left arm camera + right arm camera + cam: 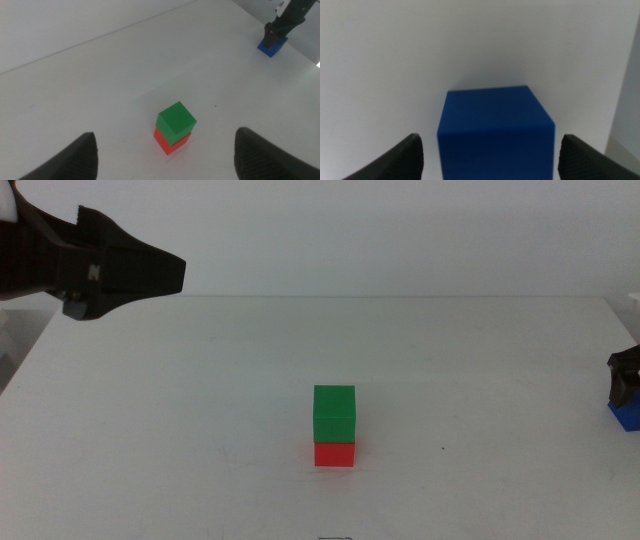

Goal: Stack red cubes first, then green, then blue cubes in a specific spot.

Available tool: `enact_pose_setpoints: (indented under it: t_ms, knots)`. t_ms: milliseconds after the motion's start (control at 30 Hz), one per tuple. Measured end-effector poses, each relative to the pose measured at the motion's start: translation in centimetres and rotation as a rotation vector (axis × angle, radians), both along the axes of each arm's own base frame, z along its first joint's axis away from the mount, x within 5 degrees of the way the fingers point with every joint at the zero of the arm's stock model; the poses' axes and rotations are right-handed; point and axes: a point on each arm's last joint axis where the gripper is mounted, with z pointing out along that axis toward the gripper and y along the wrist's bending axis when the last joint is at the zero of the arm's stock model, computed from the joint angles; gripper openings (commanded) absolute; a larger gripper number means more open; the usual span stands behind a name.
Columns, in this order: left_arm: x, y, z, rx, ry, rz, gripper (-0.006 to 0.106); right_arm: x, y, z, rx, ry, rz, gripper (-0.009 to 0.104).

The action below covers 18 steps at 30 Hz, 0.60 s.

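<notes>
Red cube rests on the white bench near the middle of the middle view, toward the front, with the green cube stacked squarely on top of it; the two faces touch and the pair stands upright. From the left wrist camera I see the same two-cube stack between my left hand's dark jaws, well below them, the green cube's top face fully exposed.

Left hand hangs high over the far left of the bench, well apart from the stack; its jaws are spread wide and hold nothing.

Blue cube sits at the far right edge of the bench, well apart from the stack. Right hand is lowered directly over it. In the right wrist view the blue cube fills the space between the two jaws, which stand wide on either side with visible gaps, so they are not touching its faces. The left wrist camera shows the same right hand standing over the blue cube at the bench's far side.
</notes>
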Motion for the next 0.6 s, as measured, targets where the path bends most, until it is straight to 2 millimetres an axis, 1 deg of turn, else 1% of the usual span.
enact_pose_setpoints:
  t_ms: [100, 167, 200, 267, 333, 400, 433, 500, 533, 600]
  knots:
    - [0.0, 0.0, 0.0, 0.000, 0.000, 0.000, 0.094, 0.3, -0.1, -0.7, 0.001, 0.004, 0.004, 0.089]
    - [0.0, 0.0, 0.0, 0.000, 0.000, 0.000, 0.094, 0.3, -0.1, -1.1, 0.002, 0.009, 0.014, 0.083]
    - [0.0, 0.0, 0.0, 0.000, 0.000, 0.000, 0.094, 0.4, -0.1, -1.3, 0.002, 0.012, 0.020, 0.077]
    - [0.0, 0.0, 0.0, 0.000, 0.000, 0.000, 0.094, 0.4, -0.1, -1.6, 0.003, 0.018, 0.027, 0.060]
    - [0.0, 0.0, 0.0, 0.000, 0.000, 0.000, 0.094, 0.4, -0.1, -1.6, 0.004, 0.021, 0.035, 0.034]
    - [0.0, 0.0, 0.0, 0.000, 0.000, 0.000, 0.094, 0.4, -0.1, -1.3, 0.005, 0.027, 0.029, 0.004]
    - [0.0, 0.0, 0.0, 0.000, 0.000, 0.000, 0.094, 0.5, -0.1, -1.0, 0.006, 0.030, 0.020, -0.002]
    - [0.0, 0.0, 0.0, 0.000, 0.000, 0.000, 0.094, 0.6, -0.2, 0.0, 0.005, 0.023, -0.015, -0.001]
    - [0.0, 0.0, 0.0, 0.000, 0.000, 0.000, 0.094, 0.8, -0.2, 0.9, 0.003, 0.002, -0.039, -0.001]
    - [0.0, 0.0, 0.0, 0.000, 0.000, 0.000, 0.094, 0.9, -0.1, 3.5, -0.005, -0.068, -0.099, -0.001]
